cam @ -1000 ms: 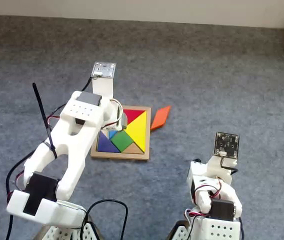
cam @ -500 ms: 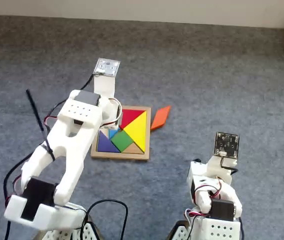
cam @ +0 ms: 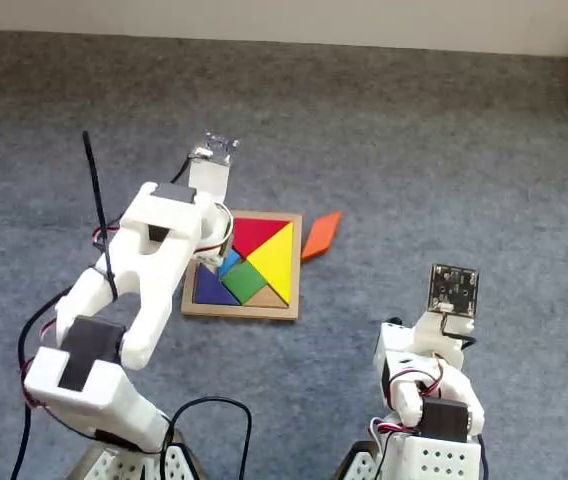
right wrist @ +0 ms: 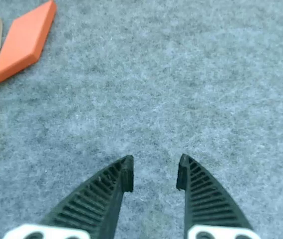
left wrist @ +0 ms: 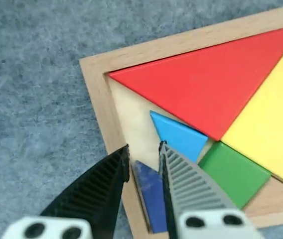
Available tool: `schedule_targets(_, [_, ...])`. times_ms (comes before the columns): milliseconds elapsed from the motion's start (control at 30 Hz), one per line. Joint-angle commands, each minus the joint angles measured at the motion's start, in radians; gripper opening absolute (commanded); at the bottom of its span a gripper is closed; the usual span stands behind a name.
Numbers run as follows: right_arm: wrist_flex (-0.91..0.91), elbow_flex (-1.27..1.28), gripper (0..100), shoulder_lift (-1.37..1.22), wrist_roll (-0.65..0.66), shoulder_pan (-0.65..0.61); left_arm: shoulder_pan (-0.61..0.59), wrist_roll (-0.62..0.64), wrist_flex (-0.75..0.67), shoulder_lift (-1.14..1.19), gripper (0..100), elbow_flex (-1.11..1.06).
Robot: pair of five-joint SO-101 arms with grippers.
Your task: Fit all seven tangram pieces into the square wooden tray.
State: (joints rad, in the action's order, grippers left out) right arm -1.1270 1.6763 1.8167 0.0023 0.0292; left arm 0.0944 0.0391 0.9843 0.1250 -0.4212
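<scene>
Square wooden tray lies on the grey carpet, partly under the left arm. We count six pieces lying flat in it. The red triangle runs along the far rim and the yellow triangle fills the right side. The green square sits beside the yellow one, with the light blue triangle between it and the red. The dark blue triangle is in the near left corner. A bare patch of tray floor shows between the red triangle and the left rim.

Our left gripper hangs over that left rim with its jaws a narrow gap apart and nothing pinched. Its black finger is above the rim and its grey finger above the dark blue triangle.

Outside the tray, the orange parallelogram lies on the carpet just beside the right rim. Our right gripper sits over bare carpet well short of it, jaws spread and empty, on the folded right arm.
</scene>
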Motion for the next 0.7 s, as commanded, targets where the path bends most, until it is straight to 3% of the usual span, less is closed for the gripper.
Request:
schedule_targets(0, [0.012,0.143,15.6,0.007,0.012,0.013,0.045,-0.011,-0.014,0.019,11,0.062])
schedule_targets(233, [0.012,0.143,15.6,0.007,0.012,0.013,0.134,-0.006,0.057,0.019,11,0.104])
schedule_targets(667, [0.012,0.143,15.6,0.007,0.012,0.013,0.108,-0.011,0.157,0.019,11,0.163])
